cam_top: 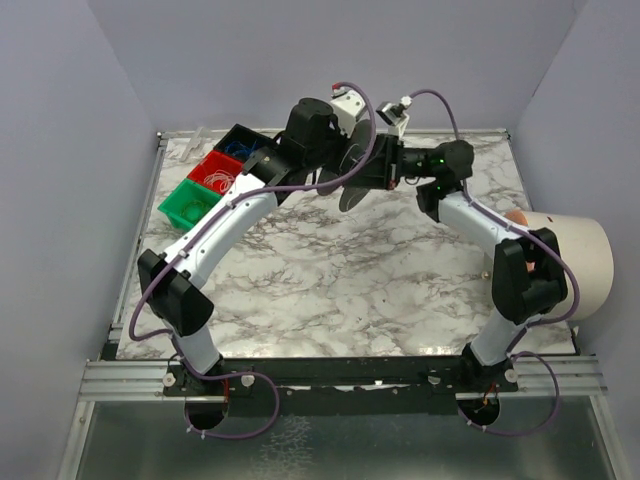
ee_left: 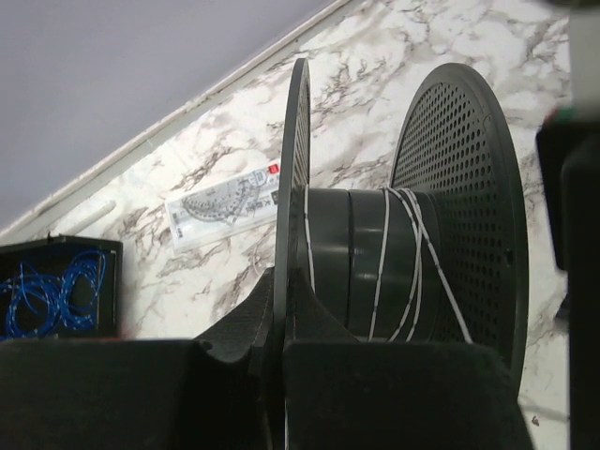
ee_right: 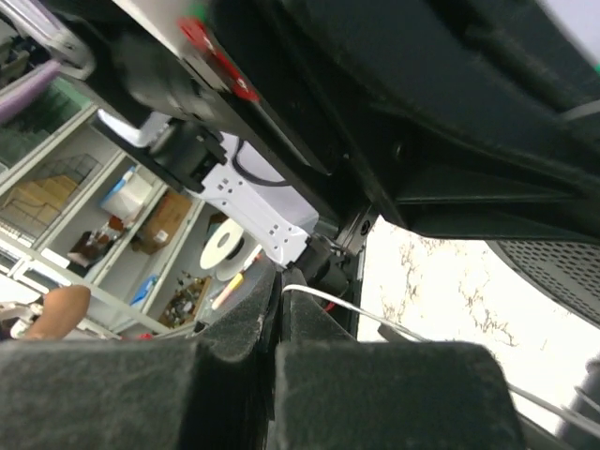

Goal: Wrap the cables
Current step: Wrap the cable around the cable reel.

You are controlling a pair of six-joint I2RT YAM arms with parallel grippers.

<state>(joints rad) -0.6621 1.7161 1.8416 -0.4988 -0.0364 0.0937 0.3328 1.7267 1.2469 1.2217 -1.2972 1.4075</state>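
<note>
Two grippers meet over the far middle of the table (cam_top: 330, 280), with the spool (ee_left: 352, 258) between them. I read the left gripper (ee_left: 278, 352) as closed on the rim of the spool's thin flange, which passes between its fingers. A few pale turns of cable (ee_left: 384, 267) lie on the hub, mostly toward the perforated flange. The right gripper (ee_right: 278, 323) is shut on a free strand of cable, which leaves from between its fingers. Three bins (cam_top: 215, 175) sit at the table's far left
</note>
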